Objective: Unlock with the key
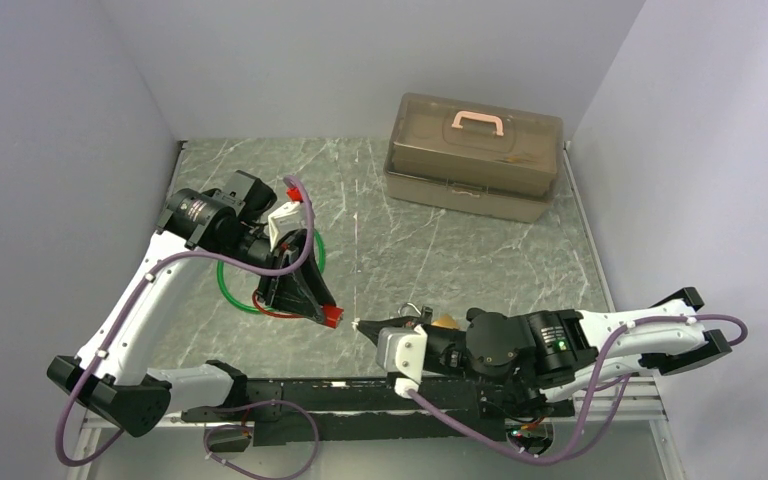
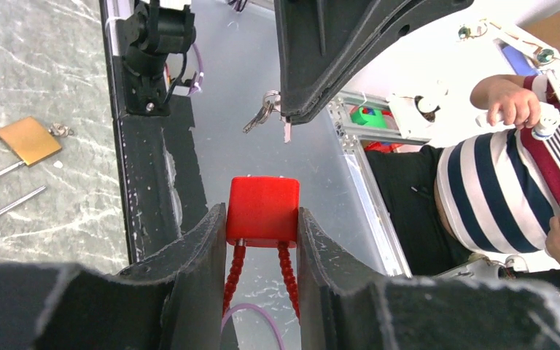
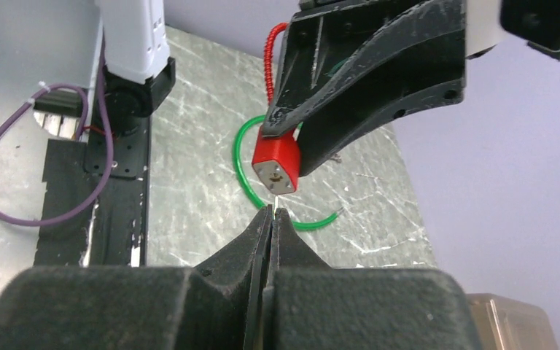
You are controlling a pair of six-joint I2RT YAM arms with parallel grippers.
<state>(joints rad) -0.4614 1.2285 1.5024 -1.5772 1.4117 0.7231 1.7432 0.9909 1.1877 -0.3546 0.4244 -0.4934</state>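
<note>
Lock (image 1: 332,317) just left of key (image 2: 287,131); case (image 1: 475,155) behind, far right.

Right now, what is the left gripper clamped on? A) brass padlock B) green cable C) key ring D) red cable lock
D: the left gripper has a finger pressed against each side of the red cable lock, while the brass padlock lies off to the side, untouched.

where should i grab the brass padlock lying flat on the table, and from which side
Probably the brass padlock by its flat body, pinched across two opposite edges, straight down from above. It lies flat on the table, so only its edges give faces to close on; the thin shackle sticking out one end would likely slip.
</note>
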